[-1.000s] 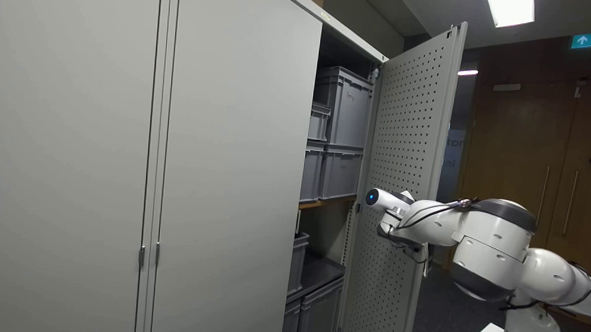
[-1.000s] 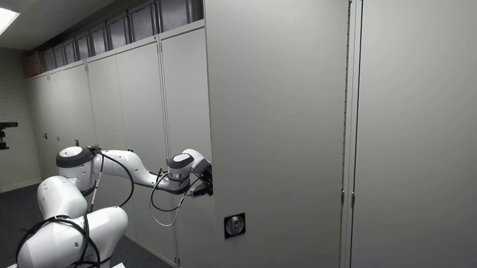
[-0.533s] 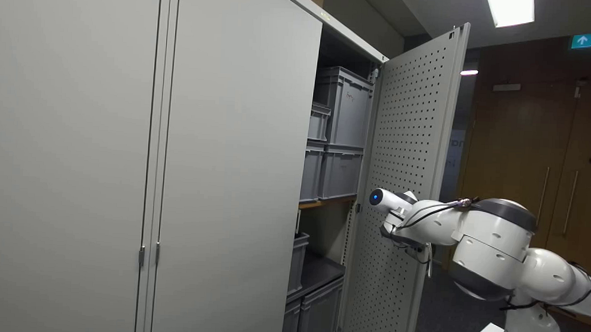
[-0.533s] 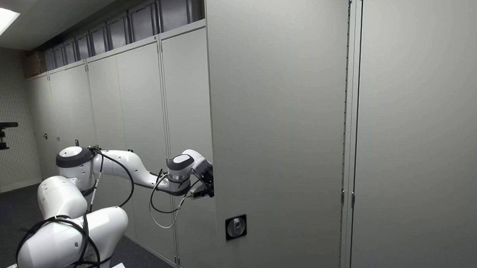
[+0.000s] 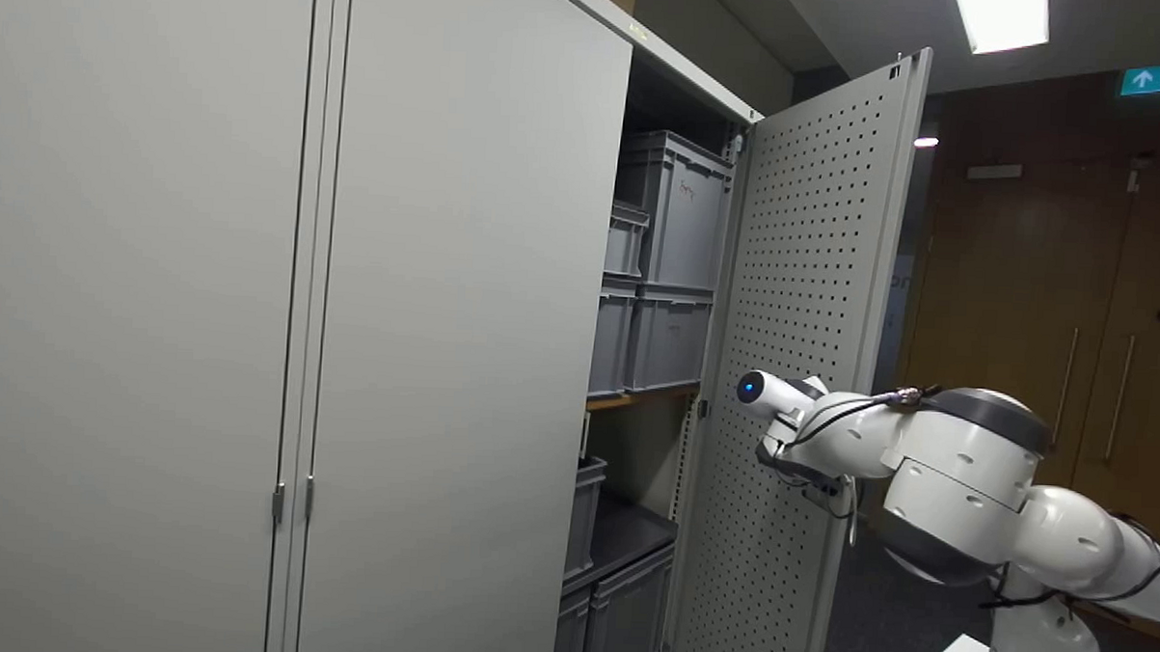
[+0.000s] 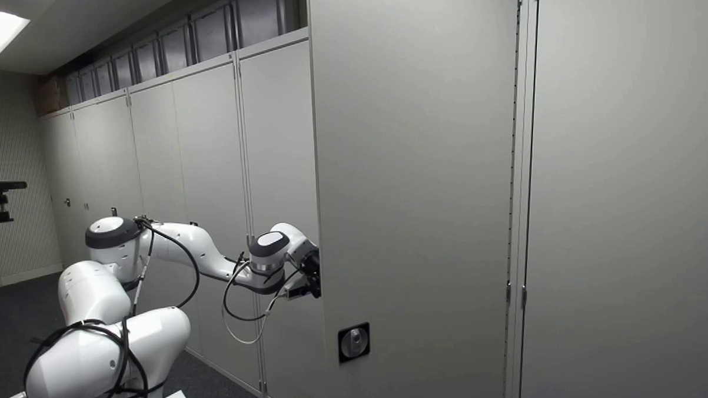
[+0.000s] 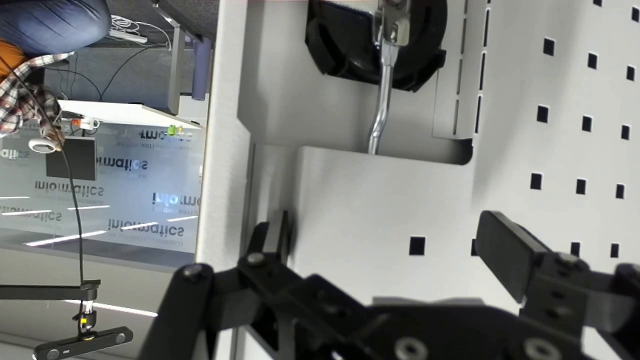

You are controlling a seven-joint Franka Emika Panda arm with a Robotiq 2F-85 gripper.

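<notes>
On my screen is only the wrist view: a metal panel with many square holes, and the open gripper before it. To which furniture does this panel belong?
Observer: To a tall cabinet; the panel is the inner face of its door, which stands open.
Operator: Thank you. Is something stored inside?
Observer: Yes, grey boxes, some of them stacked.
Operator: And what is fixed on the outer face of the door?
Observer: An exterior view shows a round grey knob on a black square plate, near the door's free edge.
</notes>
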